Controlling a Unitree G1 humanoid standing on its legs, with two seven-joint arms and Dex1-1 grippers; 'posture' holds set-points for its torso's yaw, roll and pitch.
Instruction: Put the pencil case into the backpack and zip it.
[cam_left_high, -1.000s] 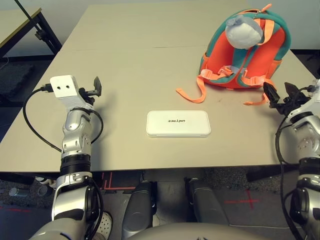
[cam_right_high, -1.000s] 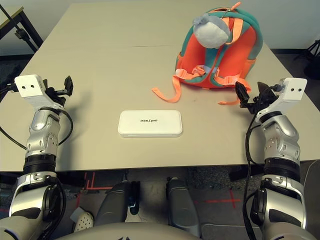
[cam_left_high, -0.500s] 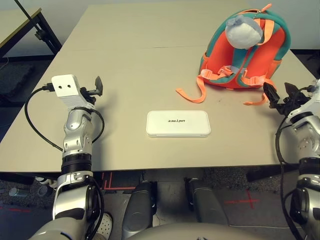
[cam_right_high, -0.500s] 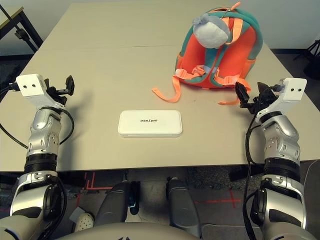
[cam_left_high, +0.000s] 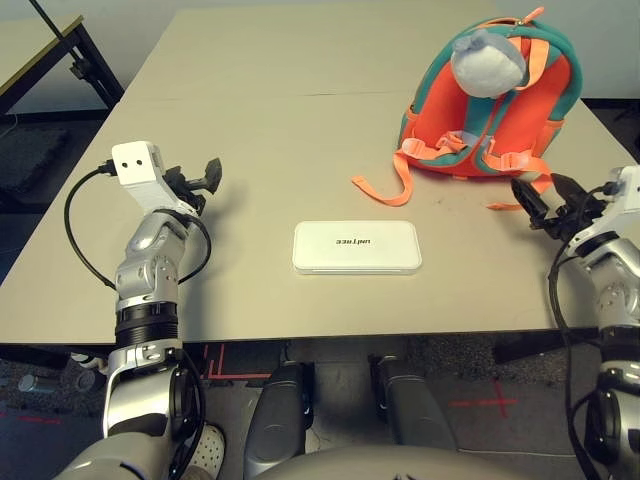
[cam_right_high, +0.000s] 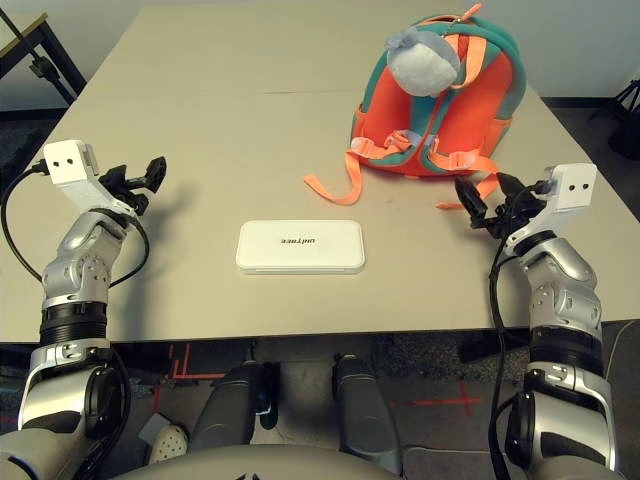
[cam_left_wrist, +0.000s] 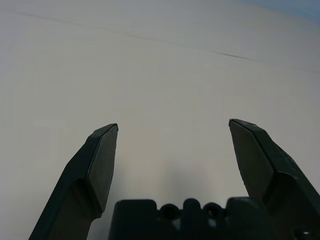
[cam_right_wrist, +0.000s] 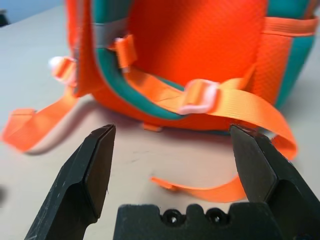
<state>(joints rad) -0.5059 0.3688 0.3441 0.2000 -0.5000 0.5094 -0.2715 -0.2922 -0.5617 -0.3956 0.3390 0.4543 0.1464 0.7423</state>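
From the head camera's left eye, the pencil case (cam_left_high: 357, 247) lies flat near the front edge of the table (cam_left_high: 260, 130), about midway along it, touched by nothing. The backpack (cam_left_high: 493, 95) lies straps-up toward the far right corner, a plush charm (cam_left_high: 487, 64) resting on its upper part and loose orange straps (cam_left_high: 385, 187) trailing toward the case. The left gripper (cam_left_high: 207, 176) hangs above the left side of the tabletop, well apart from the case.

The right eye shows the same layout; there the right gripper (cam_right_high: 485, 205) sits just beside the backpack's near strap ends, empty.

The left wrist camera looks along its fingers (cam_left_wrist: 97, 170), spread wide with only bare tabletop between them.

The right wrist camera shows its fingers (cam_right_wrist: 92, 175) wide apart too, aimed at the backpack's lower edge and a buckle (cam_right_wrist: 197, 97) on a strap.

No zipper opening can be made out. The job looks to be at its very start: neither object is held. The next move likely calls for the right gripper to get the backpack open, or the left to close across to the case.
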